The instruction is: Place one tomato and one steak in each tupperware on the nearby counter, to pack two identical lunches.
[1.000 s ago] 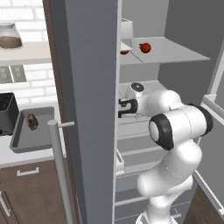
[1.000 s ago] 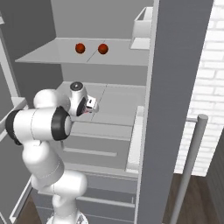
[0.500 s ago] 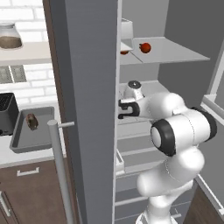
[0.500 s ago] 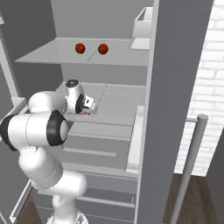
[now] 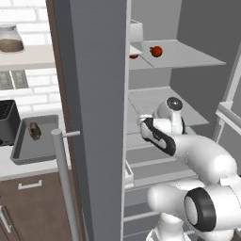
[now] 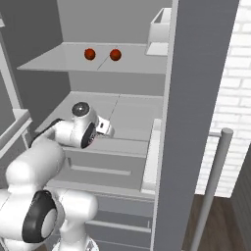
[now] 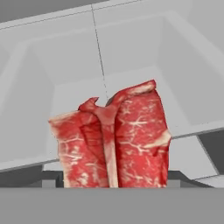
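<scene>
A raw red steak with white marbling stands on edge right in front of the hand camera, over the fridge's pale middle shelf. My gripper is shut on it, and the meat hides the fingertips. Two tomatoes lie on the upper shelf; one tomato is in plain sight from the left. A grey tupperware rests on the pale counter left of the fridge, with a brownish piece of meat in it.
The open fridge door and its bar handle stand between the arm and the counter. A dark toaster sits left of the tray. A white bin hangs on the inside of the fridge door, and a jar stands on the wall shelf.
The arm's elbow has swung down and toward the cameras while the hand stayed at the middle shelf. The jaws have narrowed a little onto the steak.
</scene>
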### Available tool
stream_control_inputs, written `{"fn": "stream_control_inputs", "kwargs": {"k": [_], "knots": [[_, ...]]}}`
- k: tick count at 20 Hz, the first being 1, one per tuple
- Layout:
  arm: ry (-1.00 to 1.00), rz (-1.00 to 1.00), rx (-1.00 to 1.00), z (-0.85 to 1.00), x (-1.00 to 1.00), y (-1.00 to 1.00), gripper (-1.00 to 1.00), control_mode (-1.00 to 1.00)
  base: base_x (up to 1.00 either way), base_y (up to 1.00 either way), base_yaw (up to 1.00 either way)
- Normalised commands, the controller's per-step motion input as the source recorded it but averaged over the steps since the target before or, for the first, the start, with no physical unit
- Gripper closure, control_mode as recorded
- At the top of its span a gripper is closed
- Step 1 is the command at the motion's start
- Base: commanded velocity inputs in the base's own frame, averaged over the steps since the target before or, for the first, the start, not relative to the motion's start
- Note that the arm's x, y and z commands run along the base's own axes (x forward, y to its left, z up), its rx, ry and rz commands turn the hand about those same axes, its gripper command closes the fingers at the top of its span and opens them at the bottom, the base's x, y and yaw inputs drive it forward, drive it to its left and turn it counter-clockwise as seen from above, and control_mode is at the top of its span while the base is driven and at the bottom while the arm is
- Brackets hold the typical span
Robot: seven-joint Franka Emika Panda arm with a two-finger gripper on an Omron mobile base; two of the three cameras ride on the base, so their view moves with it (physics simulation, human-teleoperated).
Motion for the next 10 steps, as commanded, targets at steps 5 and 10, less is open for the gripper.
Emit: {"fn": "stream_control_inputs", "kwargs": {"k": [5, 10], "knots": [[-0.05, 0.13, 0.00, 0.99, -1.00, -0.01, 1.00, -1.00, 0.00, 0.00, 0.00], [0.01, 0.08, 0.00, 1.00, -0.95, 0.09, 1.00, -1.00, 0.00, 0.00, 0.00]]}}
